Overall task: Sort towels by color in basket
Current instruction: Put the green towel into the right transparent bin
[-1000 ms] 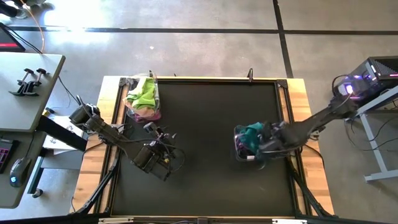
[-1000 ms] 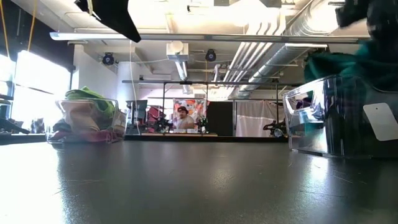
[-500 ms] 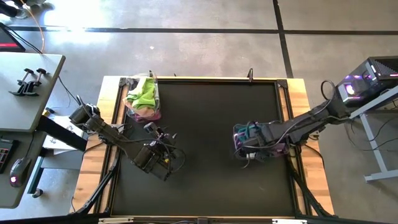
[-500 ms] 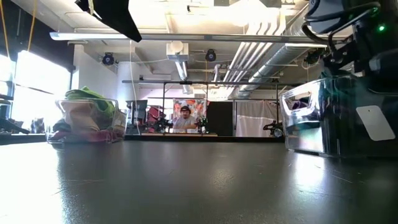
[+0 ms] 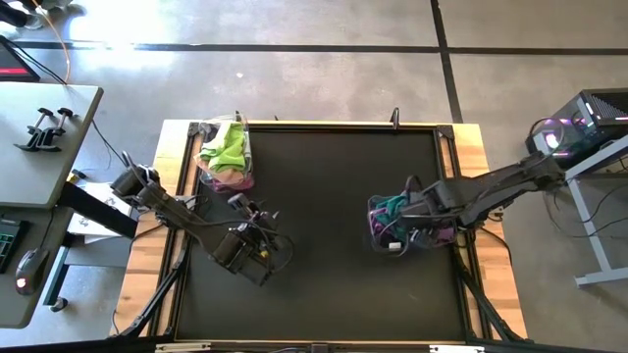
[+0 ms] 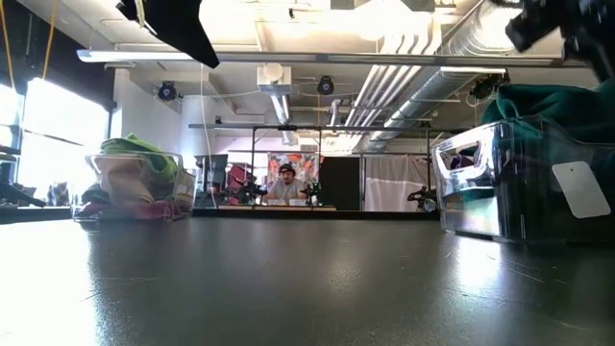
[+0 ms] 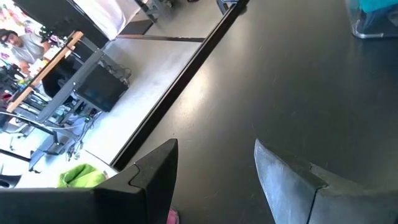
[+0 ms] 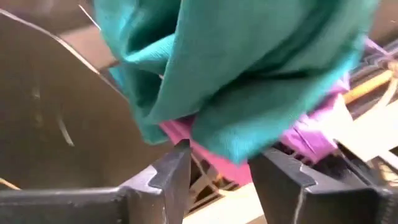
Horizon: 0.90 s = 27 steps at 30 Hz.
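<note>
— What do the containers hold?

— Two clear bins stand on my black counter (image 5: 314, 216). The left bin (image 5: 224, 155), out toward ten o'clock near the counter's far left corner, is heaped with a lime towel (image 5: 228, 145) on top and a peach towel (image 5: 230, 173) under it; from the low view a magenta edge shows at its foot. The right bin (image 5: 385, 227), at about three o'clock near the right edge, carries a teal towel (image 5: 394, 207) piled above its rim, with a magenta towel (image 8: 214, 163) and a purple towel (image 8: 311, 134) beneath it (my right wrist view shows them pressed together under the teal folds).

— And where are your tools?

— My right tool (image 5: 410, 208) is over the right bin, just beside the teal towel. In my right wrist view its fingers (image 8: 174, 177) stand apart with a gap between them, and the teal cloth hangs just ahead of the tips; I cannot tell whether it touches them. My left tool (image 5: 263, 257) waits at about eight o'clock over bare counter, well apart from both bins, its fingers (image 7: 283, 177) spread wide and holding nothing.
</note>
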Tool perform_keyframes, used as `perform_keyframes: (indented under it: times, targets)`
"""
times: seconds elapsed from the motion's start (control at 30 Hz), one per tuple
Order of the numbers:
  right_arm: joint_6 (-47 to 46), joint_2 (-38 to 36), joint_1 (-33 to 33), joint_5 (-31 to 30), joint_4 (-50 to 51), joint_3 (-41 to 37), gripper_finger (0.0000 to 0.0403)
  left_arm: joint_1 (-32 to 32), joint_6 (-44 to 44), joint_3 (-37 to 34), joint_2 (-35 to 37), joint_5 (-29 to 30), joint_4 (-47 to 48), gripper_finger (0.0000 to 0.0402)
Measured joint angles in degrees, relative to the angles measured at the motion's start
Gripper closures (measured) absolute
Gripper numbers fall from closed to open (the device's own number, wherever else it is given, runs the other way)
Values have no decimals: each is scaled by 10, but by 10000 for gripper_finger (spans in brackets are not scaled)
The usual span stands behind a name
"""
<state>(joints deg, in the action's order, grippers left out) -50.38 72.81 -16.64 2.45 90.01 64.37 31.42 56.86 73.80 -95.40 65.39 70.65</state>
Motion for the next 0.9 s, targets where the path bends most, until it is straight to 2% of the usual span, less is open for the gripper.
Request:
perform_keyframes:
  times: [0.1, 0.23, 0.37, 0.4, 0.6, 0.73, 0.9]
  targets:
    - [-19, -16, -11, -37, -1, 25, 246, 0, -5, 0, -9, 0, 1, 200]
    - [-36, -29, -26, -122, -1, 58, 245, 0, -10, 0, -19, 0, 0, 200]
    - [-36, -29, -35, -264, -16, 72, 245, 0, -17, 0, -23, 0, 0, 200]
    - [-37, -30, -31, -279, -33, 67, 245, 0, -16, 0, -22, 0, 0, 200]
    - [-34, -27, 11, -245, -126, -18, 245, 0, -14, 0, -23, 0, 0, 200]
    - [-52, -27, 24, -180, -188, -112, 245, 0, -14, 0, -23, 0, 0, 200]
    - [-64, -27, 25, -132, -374, -240, 245, 0, -14, 0, -23, 0, 0, 200]
